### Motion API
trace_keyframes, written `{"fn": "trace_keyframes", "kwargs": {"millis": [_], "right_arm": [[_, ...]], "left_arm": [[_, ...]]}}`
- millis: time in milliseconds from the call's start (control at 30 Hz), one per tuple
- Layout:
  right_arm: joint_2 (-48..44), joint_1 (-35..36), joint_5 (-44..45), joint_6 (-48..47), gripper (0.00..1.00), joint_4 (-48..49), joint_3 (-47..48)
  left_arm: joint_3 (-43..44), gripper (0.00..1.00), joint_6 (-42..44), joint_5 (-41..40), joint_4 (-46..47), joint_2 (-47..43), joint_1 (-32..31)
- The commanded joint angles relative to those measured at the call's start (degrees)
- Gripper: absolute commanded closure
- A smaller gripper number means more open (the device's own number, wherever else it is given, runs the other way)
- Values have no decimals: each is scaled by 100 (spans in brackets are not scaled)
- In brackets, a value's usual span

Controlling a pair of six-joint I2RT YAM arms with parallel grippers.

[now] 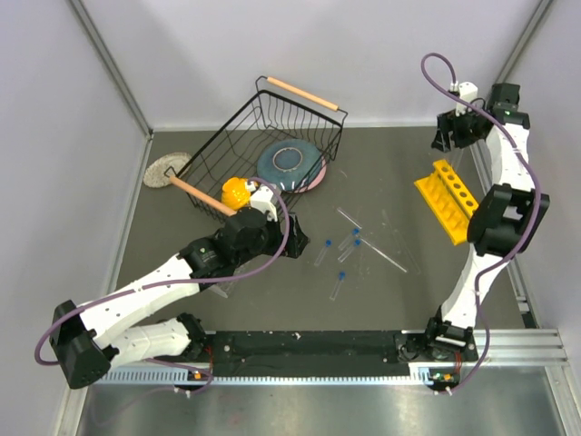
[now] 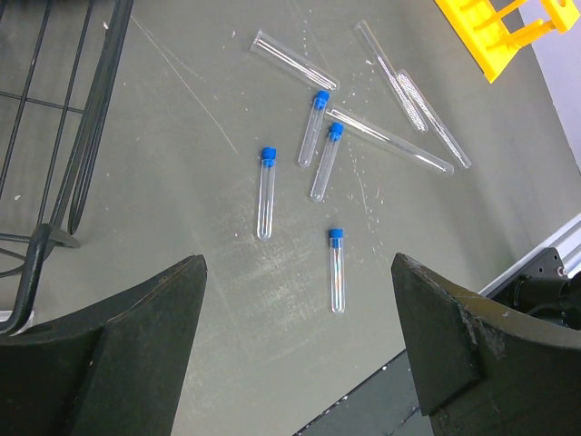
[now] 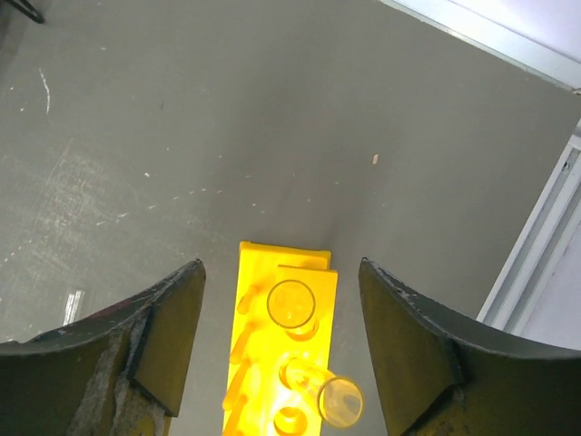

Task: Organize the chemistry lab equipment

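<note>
Several small clear tubes with blue caps point(image 2: 265, 193) lie loose on the grey table, and one point(image 2: 337, 270) is nearest my left gripper point(image 2: 298, 262). That gripper hovers open above bare table just short of them, holding nothing. Beyond them, long clear tubes point(image 2: 388, 141) lie crossed. In the top view the same cluster point(image 1: 349, 243) sits mid-table, right of my left gripper point(image 1: 292, 245). The yellow holed rack point(image 1: 447, 200) stands at the right. My right gripper point(image 3: 280, 264) hangs open over the rack's far end point(image 3: 272, 272), empty. Two clear tubes point(image 3: 291, 304) stand in its holes, and the nearer one point(image 3: 339, 400) leans.
A black wire basket point(image 1: 263, 136) with wooden handles stands at the back left, holding a blue plate point(image 1: 289, 163). An orange bowl point(image 1: 234, 192) sits by its near handle. A round woven disc point(image 1: 165, 169) lies left of it. The basket's wire point(image 2: 64, 118) is close on my left gripper's left.
</note>
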Motion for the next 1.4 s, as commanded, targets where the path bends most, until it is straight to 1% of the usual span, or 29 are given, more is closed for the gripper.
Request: {"fn": "trace_keyframes", "kwargs": {"millis": [0, 67, 100, 133, 167, 267, 500, 667, 800, 1233, 1367], "right_arm": [[94, 46, 162, -186, 35, -78, 450], [147, 63, 154, -221, 39, -86, 468], [155, 72, 145, -230, 45, -95, 468], [173, 81, 127, -239, 47, -95, 468], [173, 81, 118, -256, 53, -86, 468], [182, 90, 66, -256, 63, -95, 468], [94, 90, -57, -283, 77, -69, 459], [15, 90, -189, -318, 81, 36, 372], [-169, 63, -277, -230, 83, 352, 143], [-899, -95, -629, 156, 84, 1697, -1183], [-1048, -183, -751, 332, 84, 2022, -1447]], "left_arm": [[86, 11, 45, 45, 124, 22, 29], [68, 12, 36, 36, 116, 22, 29], [60, 11, 27, 54, 116, 22, 29], [60, 11, 18, 45, 116, 22, 29], [60, 11, 18, 54, 124, 22, 29], [77, 11, 10, 63, 124, 30, 29], [103, 11, 36, 80, 124, 92, 29], [130, 11, 36, 98, 116, 92, 29], [147, 11, 36, 98, 98, 110, 29], [288, 11, 89, 177, 98, 259, 29], [279, 11, 80, 203, 107, 259, 29]]}}
